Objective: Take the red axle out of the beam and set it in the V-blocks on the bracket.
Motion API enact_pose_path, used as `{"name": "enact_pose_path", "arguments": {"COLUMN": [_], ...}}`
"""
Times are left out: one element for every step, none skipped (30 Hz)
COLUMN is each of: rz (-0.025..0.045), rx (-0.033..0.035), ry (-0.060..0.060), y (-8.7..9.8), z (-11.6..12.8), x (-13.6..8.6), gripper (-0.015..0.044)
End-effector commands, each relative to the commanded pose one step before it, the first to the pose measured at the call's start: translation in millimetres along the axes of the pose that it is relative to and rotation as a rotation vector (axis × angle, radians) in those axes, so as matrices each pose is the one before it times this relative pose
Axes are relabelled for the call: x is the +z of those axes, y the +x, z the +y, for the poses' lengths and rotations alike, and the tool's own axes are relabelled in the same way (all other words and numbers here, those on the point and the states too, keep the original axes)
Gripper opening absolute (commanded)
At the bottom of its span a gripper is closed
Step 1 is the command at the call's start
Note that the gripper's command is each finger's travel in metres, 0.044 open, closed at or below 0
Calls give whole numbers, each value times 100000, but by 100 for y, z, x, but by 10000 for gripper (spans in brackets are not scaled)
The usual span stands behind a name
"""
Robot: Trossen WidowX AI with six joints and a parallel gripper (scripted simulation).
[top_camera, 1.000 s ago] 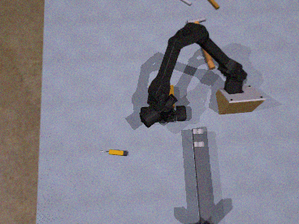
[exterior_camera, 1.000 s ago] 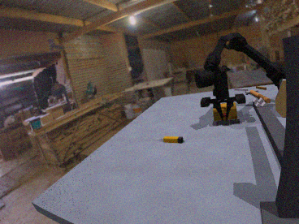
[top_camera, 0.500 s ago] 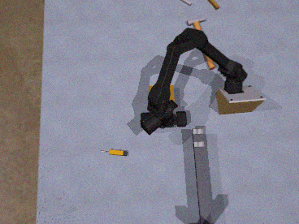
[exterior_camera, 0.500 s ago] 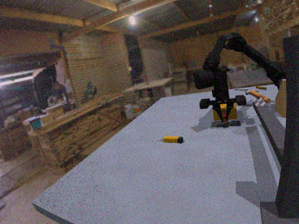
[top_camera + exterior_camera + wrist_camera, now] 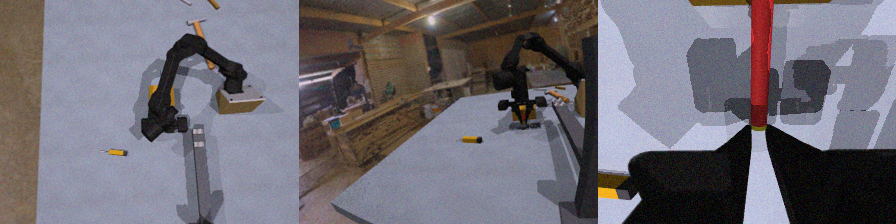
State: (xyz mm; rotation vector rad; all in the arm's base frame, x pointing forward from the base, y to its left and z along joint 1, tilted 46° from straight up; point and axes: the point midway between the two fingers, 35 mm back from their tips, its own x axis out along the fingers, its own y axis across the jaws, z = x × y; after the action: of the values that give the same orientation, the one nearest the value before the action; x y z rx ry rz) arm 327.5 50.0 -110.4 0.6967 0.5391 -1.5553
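Okay, we have the gripper [image 5: 167, 122] [image 5: 524, 122] [image 5: 758, 129] nearly closed, pinching the red axle [image 5: 523, 117] [image 5: 759, 65] by its near end; its long axis points toward the beam [image 5: 153, 91] [image 5: 520, 108] [image 5: 803, 1]. V-blocks [image 5: 198, 131] [image 5: 559, 102] sit sideways, baseward, seemingly needing little turn.

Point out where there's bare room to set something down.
In the top view, two patches show nothing lying there: between the yellow-handled tool and the grey bracket, and left of that tool. Crowded: around the hand, holding the red axle near the yellow beam.
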Motion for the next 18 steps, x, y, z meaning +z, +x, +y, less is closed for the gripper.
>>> {"name": "enact_pose_path", "arguments": {"rz": [280,-19,-20,-20,-21,-18,-11,-2,-1,-1,-2,-3,-4,-5,-6,-7,-7,-7], "rx": [-430,1,2,2,2,2,1,0,0,0,1,1,1,1,1,2,2,2], "ry": [390,-2,-1,-1,-1,0,0,0,0,0,0,0,0,0,1,1,2,3], "y": [6,-6,-6,-7,-7,-10,-6,-10,25,52,81,100,120,141,156,159,157,154], "z": [-37,-17,-18,-14,-15,-4,-3,6,0,0,-1,-1,-2,-2,3,13,22,31], "x": [-649,-163,-163,-163,-163,-131,-80,-20,4,6,6,6,7,8,5,-3,-12,-20], "gripper": [0,0,0,0,0,0,0,0,0,0,0,0,0,0,0,0,0,0]}}
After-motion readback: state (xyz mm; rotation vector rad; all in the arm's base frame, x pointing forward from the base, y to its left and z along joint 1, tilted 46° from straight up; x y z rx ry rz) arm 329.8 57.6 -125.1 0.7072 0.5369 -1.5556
